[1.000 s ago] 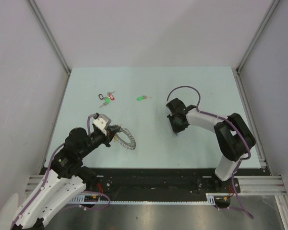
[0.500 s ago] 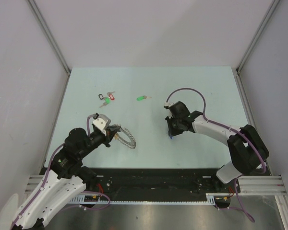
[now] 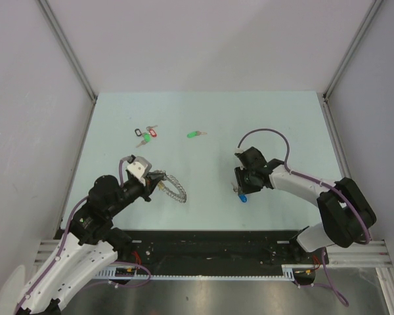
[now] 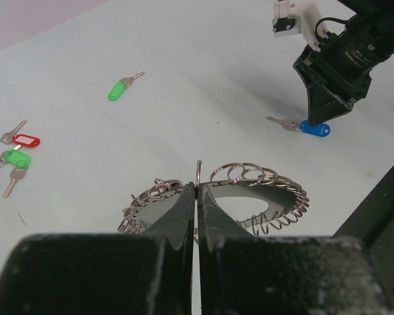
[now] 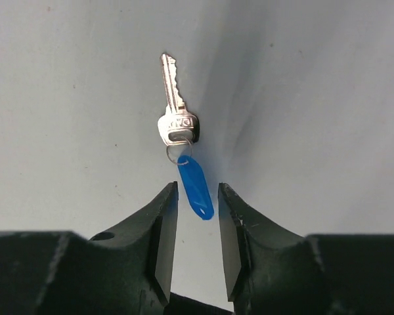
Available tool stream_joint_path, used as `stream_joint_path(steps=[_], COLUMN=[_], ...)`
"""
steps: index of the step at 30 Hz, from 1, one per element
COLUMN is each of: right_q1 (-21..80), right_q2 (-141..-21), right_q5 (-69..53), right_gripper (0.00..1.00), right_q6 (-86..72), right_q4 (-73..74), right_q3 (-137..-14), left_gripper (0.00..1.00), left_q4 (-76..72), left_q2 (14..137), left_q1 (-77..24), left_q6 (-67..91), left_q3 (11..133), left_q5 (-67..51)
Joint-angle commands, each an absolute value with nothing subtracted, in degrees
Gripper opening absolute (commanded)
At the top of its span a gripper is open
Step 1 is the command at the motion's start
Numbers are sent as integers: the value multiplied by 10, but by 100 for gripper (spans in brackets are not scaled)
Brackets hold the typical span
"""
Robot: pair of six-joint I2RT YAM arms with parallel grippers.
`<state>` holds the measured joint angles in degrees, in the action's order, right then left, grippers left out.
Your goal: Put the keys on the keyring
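Observation:
My left gripper (image 4: 197, 189) is shut on one loop of the keyring (image 4: 276, 190), a large grey ring of coiled wire held well above the table (image 3: 173, 187). The blue-tagged key (image 5: 196, 187) lies flat on the table (image 3: 241, 197), tag end toward my right gripper (image 5: 197, 197). That gripper is open, its fingers on either side of the blue tag with a gap on both sides. The green-tagged key (image 3: 194, 134) lies alone farther back, also seen in the left wrist view (image 4: 118, 90).
A bunch of keys with black, red and green tags (image 3: 146, 134) lies at the back left of the pale table (image 3: 282, 118). Grey walls close in the left, right and back. The right arm's cable (image 3: 266, 134) loops above its wrist.
My right gripper has shifted slightly right and nearer and has opened; the blue-tagged key now shows on the table between its fingers. The left gripper still holds the keyring in place.

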<state>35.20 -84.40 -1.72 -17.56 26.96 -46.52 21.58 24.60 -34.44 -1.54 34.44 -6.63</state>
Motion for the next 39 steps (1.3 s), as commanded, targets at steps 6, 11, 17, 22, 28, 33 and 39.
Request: stream_joint_path(steps=[6, 11, 17, 22, 28, 33, 39], right_q1=[405, 420, 445, 454, 456, 455, 448], right_q2=[-829, -845, -879, -905, -938, -960, -950], right_q5=[82, 68, 55, 57, 71, 87, 75], right_gripper=[37, 36, 37, 38, 38, 33, 20], right_q6=[-75, -8, 47, 74, 98, 102, 91], right_q4=[326, 313, 300, 293, 280, 270, 255], right_q3=[-530, -548, -548, -549, -550, -549, -553], left_gripper=[0, 0, 0, 0, 1, 0, 0], left_q4=[186, 187, 187, 187, 187, 187, 187], left_q2=[242, 242, 242, 243, 243, 244, 244], left_q1=[-342, -342, -342, -342, -343, -342, -342], left_q6=[-22, -22, -21, -22, -22, -22, -23], left_q3=[350, 350, 349, 350, 350, 349, 349], left_q5=[-72, -70, -71, -73, -72, -73, -74])
